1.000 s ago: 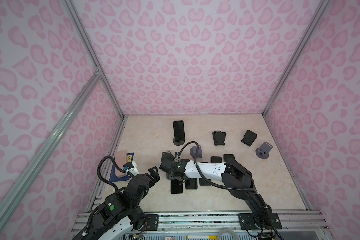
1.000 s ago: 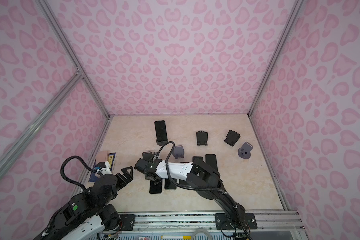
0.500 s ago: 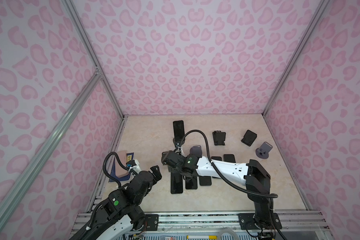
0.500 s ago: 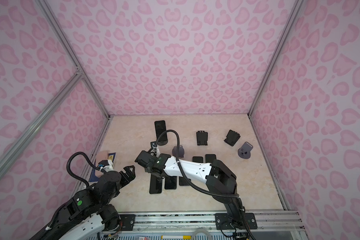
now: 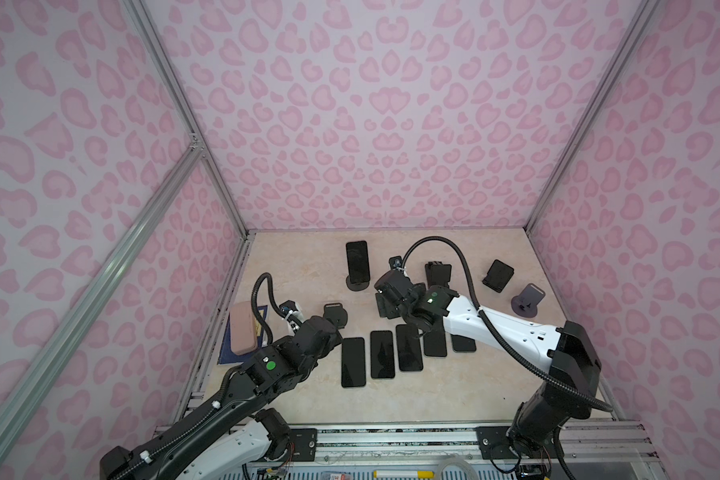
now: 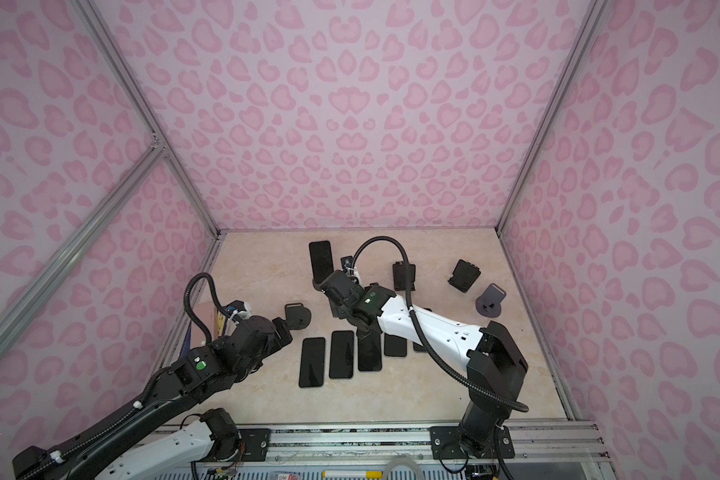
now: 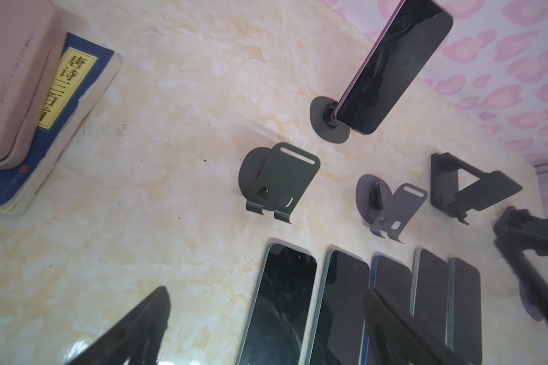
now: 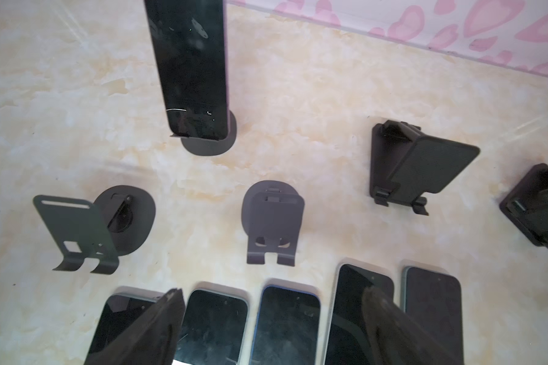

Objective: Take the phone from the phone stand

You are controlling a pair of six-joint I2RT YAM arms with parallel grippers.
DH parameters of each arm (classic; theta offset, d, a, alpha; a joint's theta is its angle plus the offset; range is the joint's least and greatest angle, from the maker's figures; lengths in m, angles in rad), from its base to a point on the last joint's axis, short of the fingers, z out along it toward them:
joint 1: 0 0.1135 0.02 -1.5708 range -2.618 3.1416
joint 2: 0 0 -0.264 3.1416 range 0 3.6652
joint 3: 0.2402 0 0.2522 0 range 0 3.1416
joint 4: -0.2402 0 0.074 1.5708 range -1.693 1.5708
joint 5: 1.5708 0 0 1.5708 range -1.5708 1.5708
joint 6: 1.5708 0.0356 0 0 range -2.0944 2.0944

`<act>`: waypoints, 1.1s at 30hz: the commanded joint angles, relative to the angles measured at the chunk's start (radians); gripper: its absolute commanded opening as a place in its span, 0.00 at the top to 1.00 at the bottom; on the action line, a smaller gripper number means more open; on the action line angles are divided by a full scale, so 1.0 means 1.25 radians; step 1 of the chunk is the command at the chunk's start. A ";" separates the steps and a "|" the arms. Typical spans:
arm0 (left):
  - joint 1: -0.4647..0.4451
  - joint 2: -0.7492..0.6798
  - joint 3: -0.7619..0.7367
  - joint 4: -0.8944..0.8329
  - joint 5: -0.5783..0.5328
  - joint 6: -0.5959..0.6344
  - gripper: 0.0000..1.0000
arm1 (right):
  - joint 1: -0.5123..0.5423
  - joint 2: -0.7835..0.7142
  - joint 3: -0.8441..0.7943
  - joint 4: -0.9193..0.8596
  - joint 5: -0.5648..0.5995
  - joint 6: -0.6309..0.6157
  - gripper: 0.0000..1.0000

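Right wrist: phone (image 8: 192, 66) upright on phone stand (image 8: 209, 143), beyond right gripper (image 8: 272, 292), fingers spread; left gripper (image 7: 268, 294) spread, seemingly farther.

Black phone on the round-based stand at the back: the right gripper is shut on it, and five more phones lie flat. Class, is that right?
No. The right wrist view shows the right gripper open, clear of the black phone on its round-based stand. Five phones do lie flat.
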State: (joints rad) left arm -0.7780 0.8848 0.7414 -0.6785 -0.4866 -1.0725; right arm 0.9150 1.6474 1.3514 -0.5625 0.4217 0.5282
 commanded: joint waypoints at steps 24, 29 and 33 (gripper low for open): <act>0.001 0.081 0.136 -0.037 -0.021 0.131 0.00 | -0.078 -0.175 -0.189 0.180 -0.097 -0.014 0.07; 0.001 0.017 0.092 -0.051 -0.023 0.109 0.00 | -0.078 -0.121 -0.151 0.244 -0.158 -0.032 0.05; 0.001 -0.046 0.050 -0.065 -0.021 0.091 0.00 | -0.078 -0.030 -0.055 0.221 -0.164 -0.030 0.04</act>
State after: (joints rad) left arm -0.7780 0.8608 0.8238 -0.7288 -0.4915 -0.9382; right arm 0.8162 1.5616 1.2366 -0.3073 0.2390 0.5011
